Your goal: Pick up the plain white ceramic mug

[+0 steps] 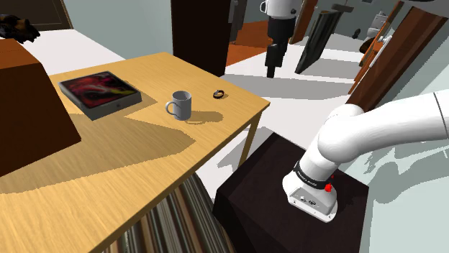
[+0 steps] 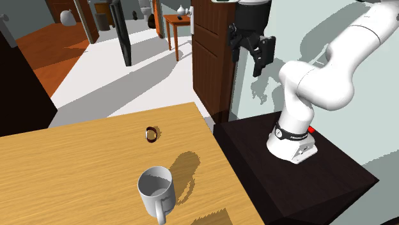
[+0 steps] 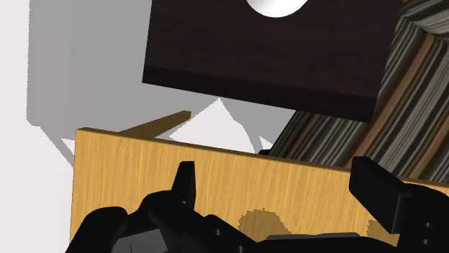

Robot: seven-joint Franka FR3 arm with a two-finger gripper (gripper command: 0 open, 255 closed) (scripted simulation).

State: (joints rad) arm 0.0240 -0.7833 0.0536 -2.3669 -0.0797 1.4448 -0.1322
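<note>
My hand (image 3: pixel 280 172) is spread wide, its two black fingers (image 3: pixel 186 180) standing well apart with nothing between them. It hangs high in the air, well above the counter (image 1: pixel 144 154) and apart from everything on it; in the shoulder view it (image 1: pixel 271 70) shows near the top edge, past the counter's far corner. Looking down along my fingers I see the counter's light wood edge (image 3: pixel 144 162), and beyond it my dark stand (image 3: pixel 273 65) and a striped rug (image 3: pixel 406 108) on the floor. The mug (image 1: pixel 180 105) is a plain greyish white one, standing upright on the counter near its far corner, with its handle turned toward the shoulder view's left; in the second exterior view it (image 2: pixel 156 188) stands low down, its open mouth facing up. Near it lies a small dark ring (image 1: pixel 219 93), apart from the mug. Farther along the counter lies a flat dark book (image 1: pixel 98 93) with a red-patterned cover.
</note>
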